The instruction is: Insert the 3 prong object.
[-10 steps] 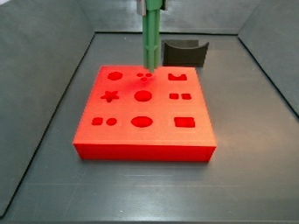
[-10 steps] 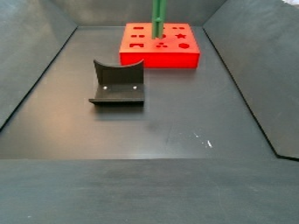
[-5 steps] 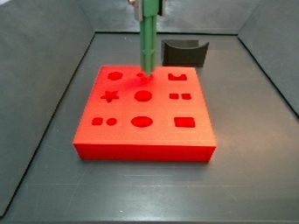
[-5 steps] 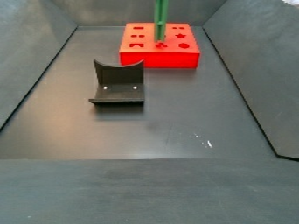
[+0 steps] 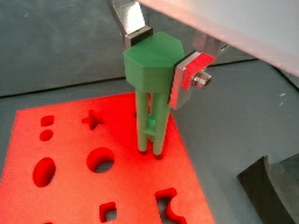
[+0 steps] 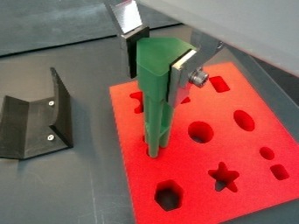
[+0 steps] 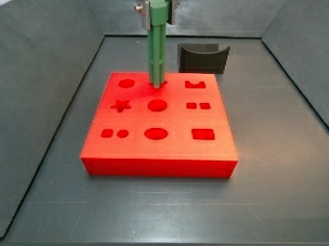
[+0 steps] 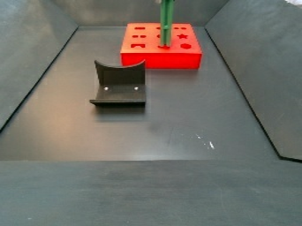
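Observation:
My gripper (image 7: pixel 156 8) is shut on the top of the 3 prong object (image 7: pixel 156 48), a long bright green piece of thin parallel rods, held upright. Both wrist views show the silver fingers (image 5: pixel 187 77) (image 6: pixel 184 63) clamped on its thick head (image 5: pixel 152 79) (image 6: pixel 158 96), the gripper (image 5: pixel 158 54) (image 6: pixel 160 57) centred over it. Its lower ends meet the top of the red block (image 7: pixel 180 152) at the small holes in the back row, middle column. How deep they sit is not clear. The piece (image 8: pixel 167 22) and block (image 8: pixel 177 58) also show in the far side view.
The red block (image 5: pixel 70 197) (image 6: pixel 193 162) has several shaped holes: star, circles, ovals, squares, hexagon. The dark fixture (image 7: pixel 203 58) (image 8: pixel 119 84) stands on the floor apart from the block; it also shows in both wrist views (image 6: pixel 35 122) (image 5: pixel 274 179). Grey walls enclose the floor.
My gripper has shifted sideways along the block's back row with the green piece and come lower. The prong ends now reach the block's top.

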Motion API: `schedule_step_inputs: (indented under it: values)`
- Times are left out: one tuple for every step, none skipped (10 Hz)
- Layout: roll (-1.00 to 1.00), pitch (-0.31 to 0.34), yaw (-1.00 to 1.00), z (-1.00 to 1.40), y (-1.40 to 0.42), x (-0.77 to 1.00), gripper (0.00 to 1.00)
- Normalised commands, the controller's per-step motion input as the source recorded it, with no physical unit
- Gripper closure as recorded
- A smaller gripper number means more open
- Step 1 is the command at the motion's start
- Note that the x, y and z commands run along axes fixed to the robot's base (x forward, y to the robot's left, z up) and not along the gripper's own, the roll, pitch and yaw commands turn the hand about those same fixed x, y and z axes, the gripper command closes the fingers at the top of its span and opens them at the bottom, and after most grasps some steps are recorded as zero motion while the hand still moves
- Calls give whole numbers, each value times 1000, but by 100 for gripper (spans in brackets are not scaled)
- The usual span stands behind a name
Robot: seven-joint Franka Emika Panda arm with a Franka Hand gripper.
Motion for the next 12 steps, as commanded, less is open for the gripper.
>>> schedule_step_inputs:
  values:
    - [6, 13, 17, -214, 0, 151, 100]
    - [63, 19, 17, -263, 0, 100, 100]
    - [76, 26, 0, -226, 0, 60, 100]
    - [77, 10, 0, -263, 0, 0, 100]
    - [14, 41, 0, -326, 0, 0, 100]
    - [0, 89, 0, -820, 0, 0, 100]
    - [0, 169, 0, -903, 20, 74, 100]
    - [0, 174, -69, -906, 37, 146, 100]
    - [0, 124, -117, -969, 0, 189, 100]
    - [-61, 44, -89, -794, 0, 137, 100]
    - [-40, 0, -51, -266, 0, 134, 100]
    - [-41, -16, 0, -29, 0, 0, 100]
